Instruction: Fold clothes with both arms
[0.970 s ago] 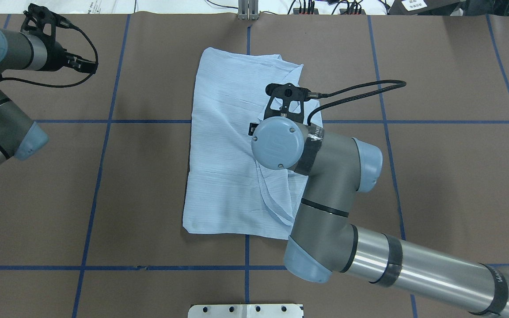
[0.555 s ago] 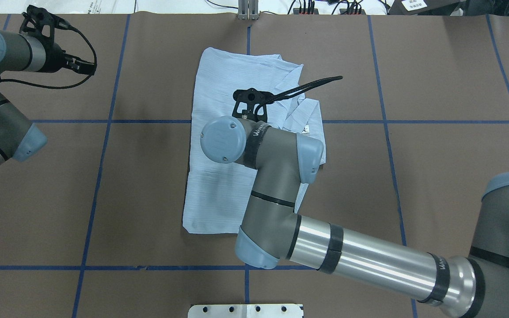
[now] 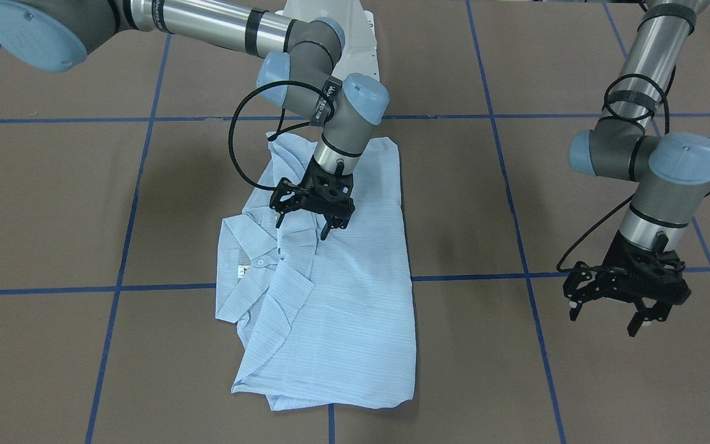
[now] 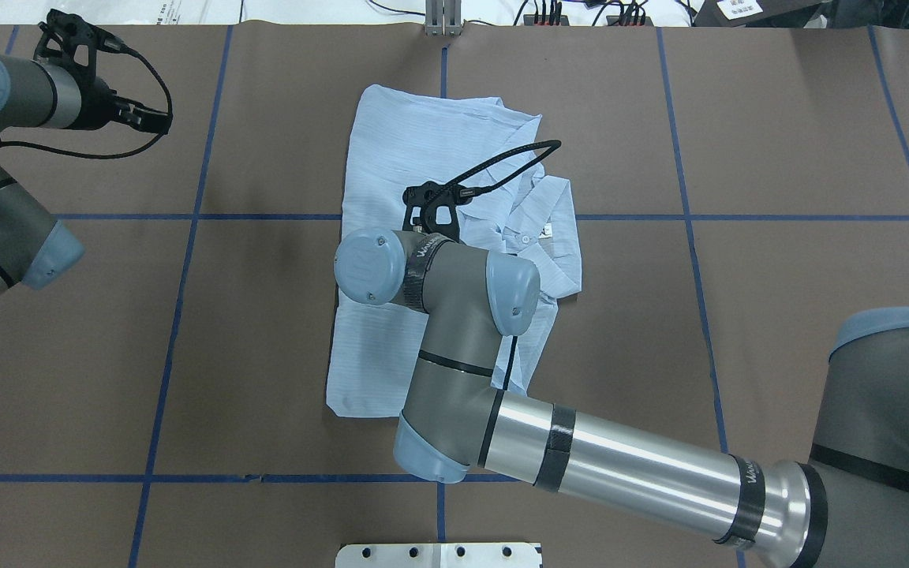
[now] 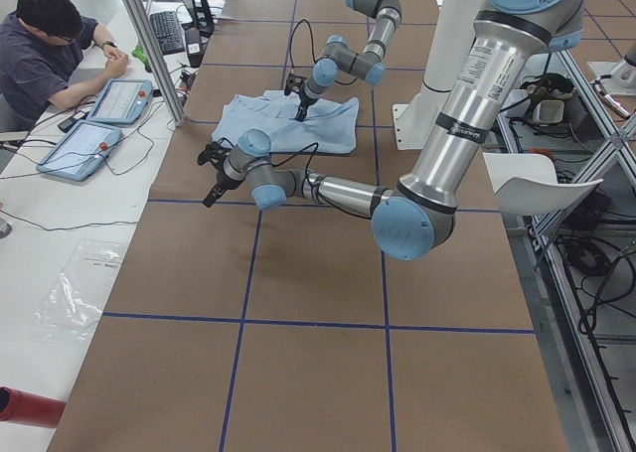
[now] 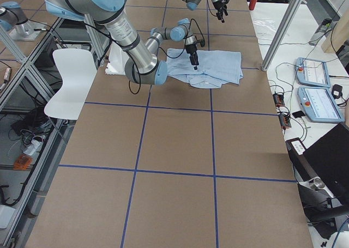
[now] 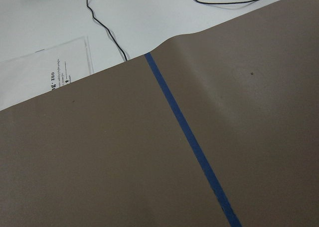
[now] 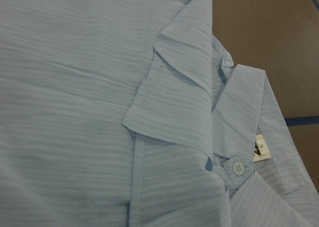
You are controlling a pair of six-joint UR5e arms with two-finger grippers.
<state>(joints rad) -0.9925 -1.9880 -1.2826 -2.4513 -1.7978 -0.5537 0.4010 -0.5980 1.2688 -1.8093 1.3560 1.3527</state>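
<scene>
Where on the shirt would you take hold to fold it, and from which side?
Probably the collar, from above on the robot's right side. It lies at the shirt's outer edge, layered and slightly raised, so it is easy to pinch, whereas the flat middle offers no lip.

Brown table [image 4: 778, 315], blue tape lines [image 4: 691, 217]; light blue shirt [image 4: 407, 158] lies on it.
</scene>
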